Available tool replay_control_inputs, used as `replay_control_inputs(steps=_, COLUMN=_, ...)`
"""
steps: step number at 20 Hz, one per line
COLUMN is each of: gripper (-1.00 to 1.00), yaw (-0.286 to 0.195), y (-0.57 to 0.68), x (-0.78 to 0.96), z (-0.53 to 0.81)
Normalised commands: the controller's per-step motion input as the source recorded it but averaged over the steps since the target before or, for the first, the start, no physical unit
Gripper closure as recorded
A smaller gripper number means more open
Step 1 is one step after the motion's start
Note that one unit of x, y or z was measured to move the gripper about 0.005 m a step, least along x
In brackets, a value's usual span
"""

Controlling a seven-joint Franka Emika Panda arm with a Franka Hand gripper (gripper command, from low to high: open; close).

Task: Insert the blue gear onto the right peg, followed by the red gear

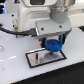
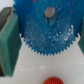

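Exterior view first: the end effector [image 1: 52,44] holds the blue gear [image 1: 53,47] flat, closed on its rim, hovering just above the grey plate [image 1: 46,58] on the white surface [image 1: 15,62]. The right peg isn't clear to me here; it probably sits below the gear. Wrist view: green fingers [image 2: 9,42] pinch the blue gear [image 2: 48,32] from both sides, and the red gear [image 2: 51,80] lies on the surface beyond, apart from it.

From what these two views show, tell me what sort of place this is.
Probably a lab bench for robot assembly tests: a plain white tabletop, a grey black-edged plate on it, and the arm's pincer holding a blue gear just above it.
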Motion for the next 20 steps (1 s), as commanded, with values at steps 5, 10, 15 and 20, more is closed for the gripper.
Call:
replay_control_inputs(steps=5, gripper=1.0, yaw=0.0, y=-0.1, x=0.17, z=0.33)
replay_control_inputs(steps=10, gripper=1.0, yaw=0.0, y=-0.09, x=0.37, z=0.0)
replay_control_inputs(steps=15, gripper=1.0, yaw=0.0, y=-0.05, x=0.34, z=-0.13)
replay_control_inputs(steps=20, gripper=1.0, yaw=0.0, y=-0.01, x=0.17, z=0.21)
